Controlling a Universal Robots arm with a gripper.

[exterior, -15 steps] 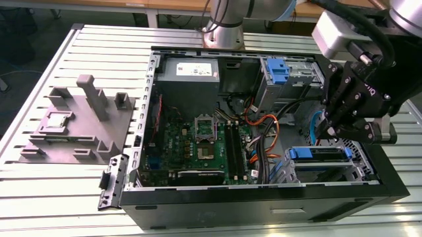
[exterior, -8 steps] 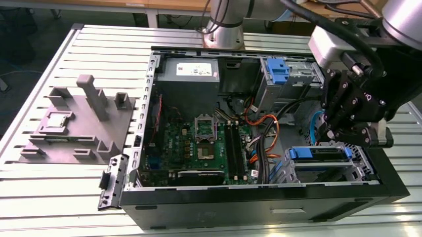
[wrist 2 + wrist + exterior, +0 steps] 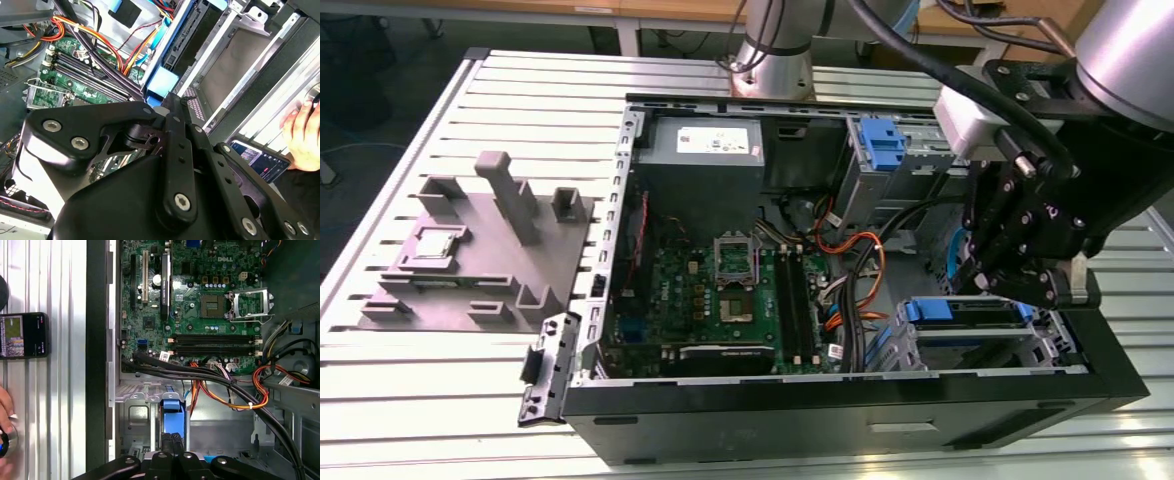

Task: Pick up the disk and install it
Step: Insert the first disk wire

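Note:
The disk (image 3: 961, 312) stands in the metal drive cage (image 3: 974, 352) at the near corner of the open computer case, on the exterior view's right. Its bright blue rail faces up. My gripper (image 3: 1047, 295) hangs over about the middle of the disk, toward its blue end on the motherboard side. In the first wrist view the two dark fingers of the gripper (image 3: 173, 442) lie side by side with almost no gap, meeting the narrow blue edge of the disk (image 3: 171, 415). In the second wrist view the gripper (image 3: 170, 100) ends just under the disk's blue end piece (image 3: 161, 82).
The green motherboard (image 3: 720, 290) and orange and black cables (image 3: 854, 270) lie beside the cage. An upright blue latch (image 3: 886, 140) sits at the case's far side. A grey fixture (image 3: 480, 250) rests on the slatted table. A phone (image 3: 25, 335) and a hand (image 3: 302, 132) are outside the case.

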